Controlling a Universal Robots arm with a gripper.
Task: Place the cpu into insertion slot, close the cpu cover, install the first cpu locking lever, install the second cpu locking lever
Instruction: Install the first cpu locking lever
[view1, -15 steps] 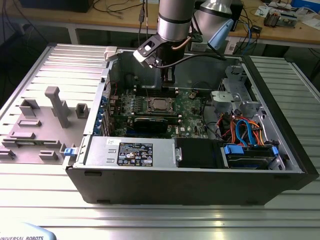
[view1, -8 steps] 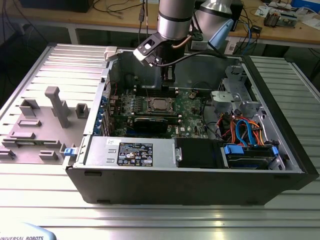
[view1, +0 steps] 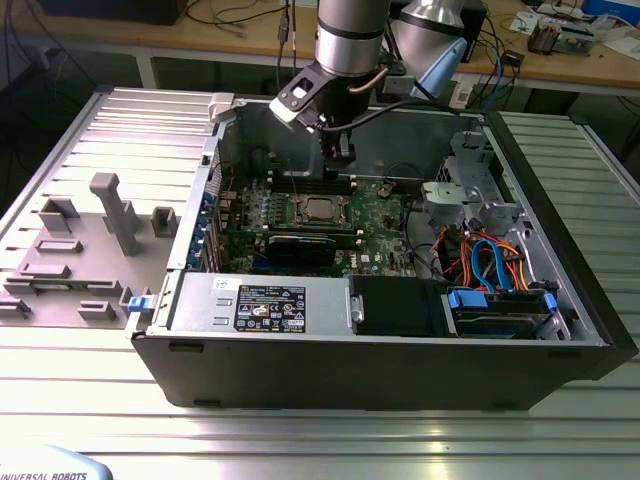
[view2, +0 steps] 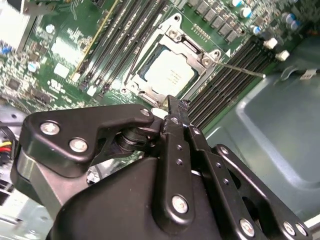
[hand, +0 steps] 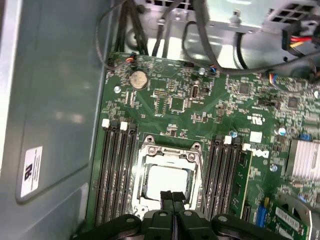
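The cpu (view2: 167, 74) lies in the insertion slot (view1: 320, 208) on the green motherboard, its silver-grey top showing. The cpu cover (view2: 200, 56), a shiny metal frame, lies flat around it. One thin locking lever (view2: 242, 69) sticks out from a socket corner across the memory slots. A second lever (view2: 139, 52) runs along the opposite side of the socket. My gripper (view2: 172, 102) hangs above the socket's edge, shut with its fingers pressed together and nothing between them. In the first wrist view the fingertips (hand: 172, 196) overlap the bright cpu (hand: 167, 180).
The motherboard sits deep inside an open computer case (view1: 380, 340) with tall metal walls. Black memory slots (hand: 117, 170) flank the socket on both sides. A black graphics card (view1: 300, 247) sits just below the socket in the exterior view; cable bundles (view1: 490, 262) and a drive bay crowd the view's right.
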